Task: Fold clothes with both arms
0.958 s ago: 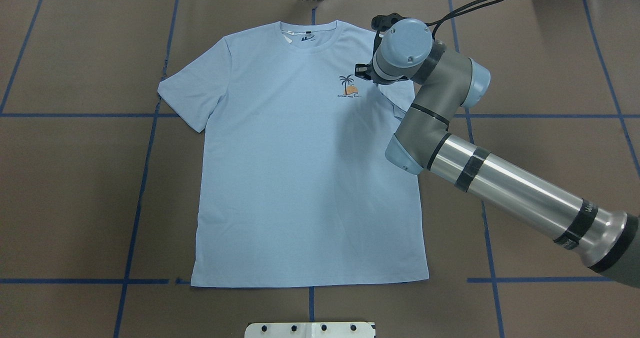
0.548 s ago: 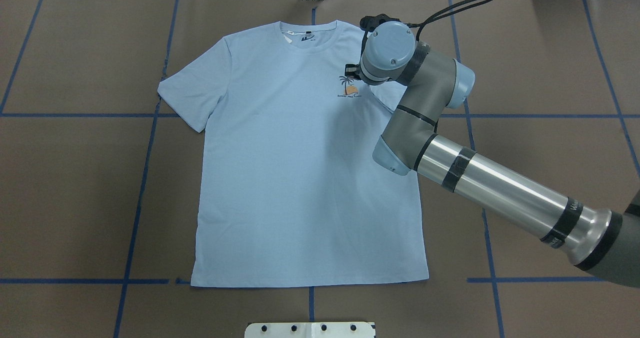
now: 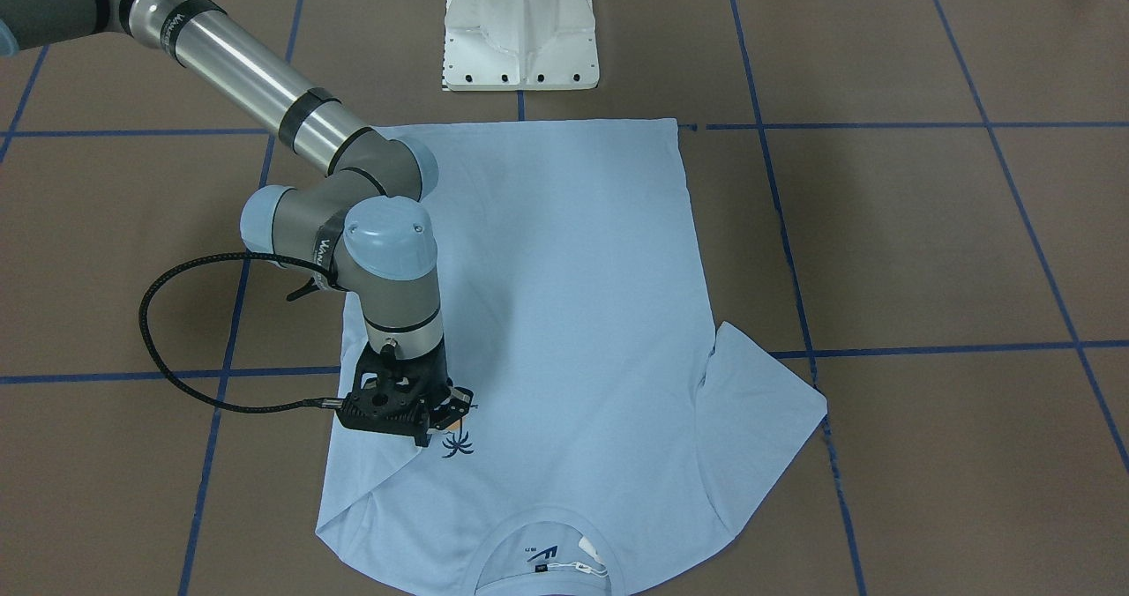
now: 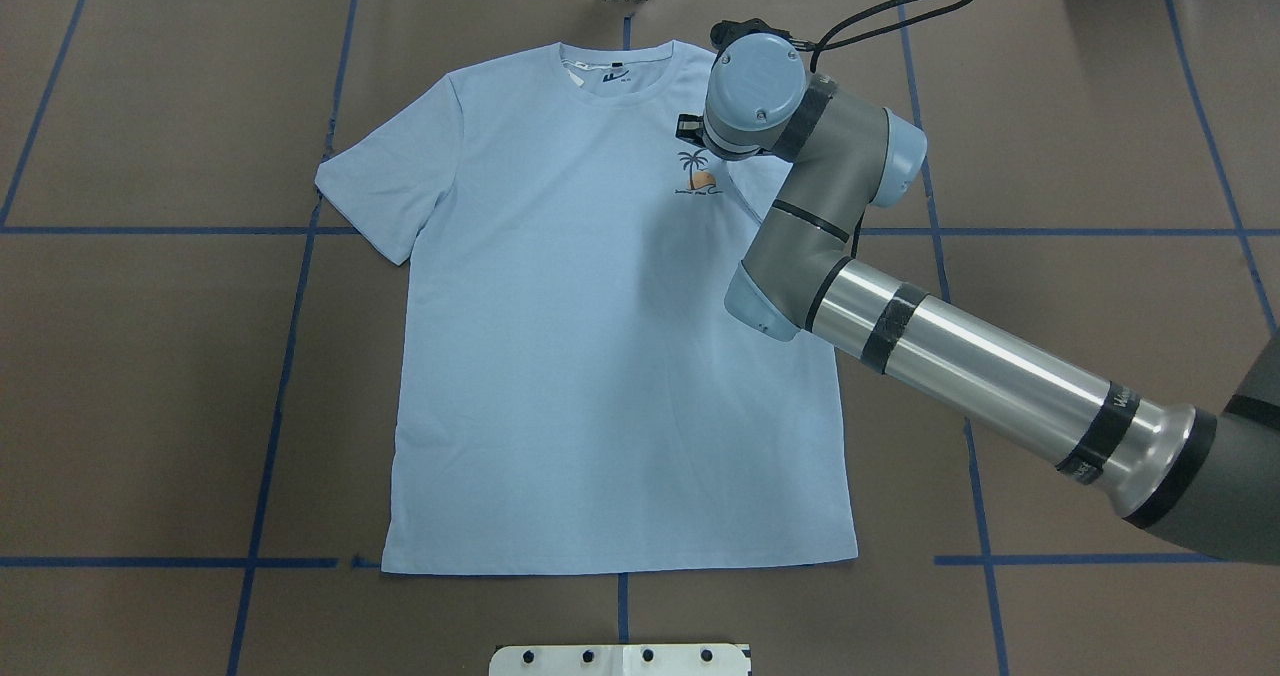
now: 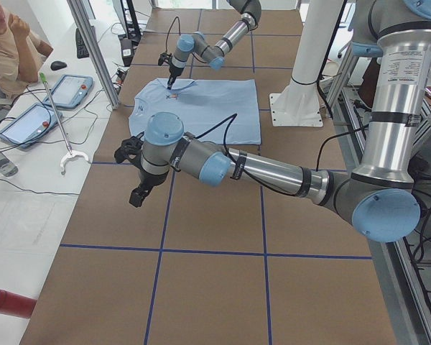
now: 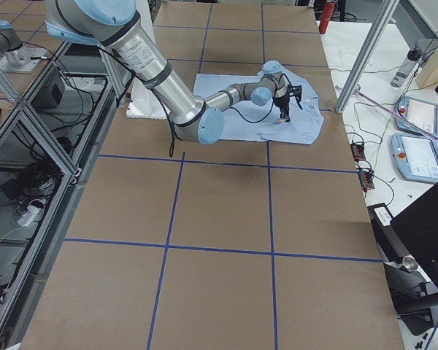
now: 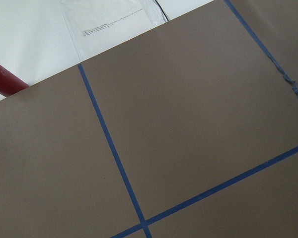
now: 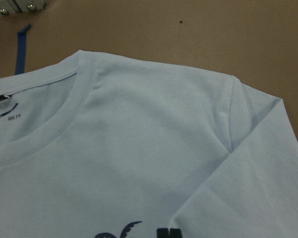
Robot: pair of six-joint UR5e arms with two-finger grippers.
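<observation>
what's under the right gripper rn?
The T-shirt: its sleeve, folded in over the chest beside the palm print. The right gripper hides its own fingertips, so whether they pinch the fabric is not visible.

A robotics lab, seen at one of its test tables.

Two silver-grey tubular robot arms with light blue joint caps [image 5: 266, 169] reach over a wide table covered in brown paper [image 4: 150, 376] and gridded with strips of blue tape [image 4: 272, 436], next to a white bolted pedestal base [image 3: 520, 27]. Bare aluminium frame posts [image 5: 93, 47] stand at its edge. Grey tablet-like control pendants [image 5: 75, 90] lie on a white side bench [image 5: 14, 215] where a seated person [image 5: 7, 50] sits, and tangled cables [image 6: 25, 208] lie under the frame.
</observation>
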